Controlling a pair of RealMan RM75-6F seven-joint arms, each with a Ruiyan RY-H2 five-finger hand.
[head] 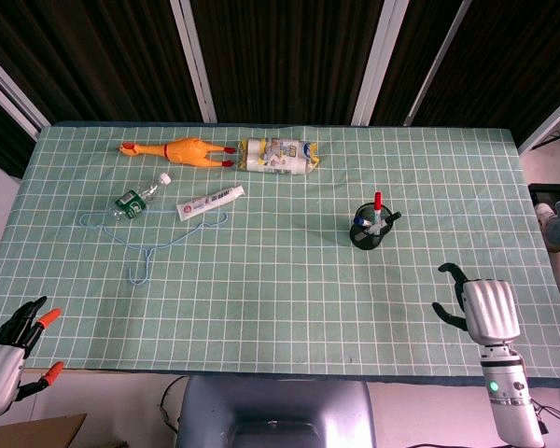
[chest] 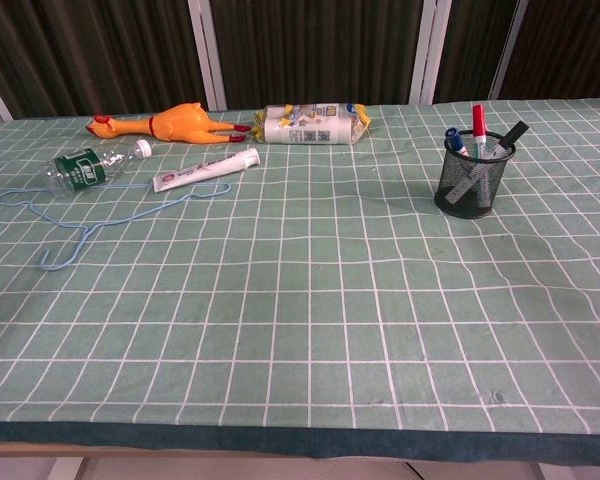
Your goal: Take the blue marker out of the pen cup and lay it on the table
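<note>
On the green checked tablecloth (chest: 310, 330), right of centre: black mesh pen cup (chest: 474, 180), upright, holding blue marker (chest: 454, 140) at its left rim, red-capped marker (chest: 478, 122) in the middle and dark pen (chest: 513, 133) leaning right. Along the far edge: rubber chicken (chest: 170, 122) lying beside a printed snack packet (chest: 312, 123). Nearer, toward the left: empty plastic bottle (chest: 88, 167) on its side, toothpaste tube (chest: 206, 171), blue wire hanger (chest: 85, 225) flat on the cloth. Near right corner, head view only: right hand (head: 476, 303), fingers spread, grasping nothing, well apart from the cup. Near left corner: left hand (head: 19, 350), fingers apart, likewise holding nothing.
</note>
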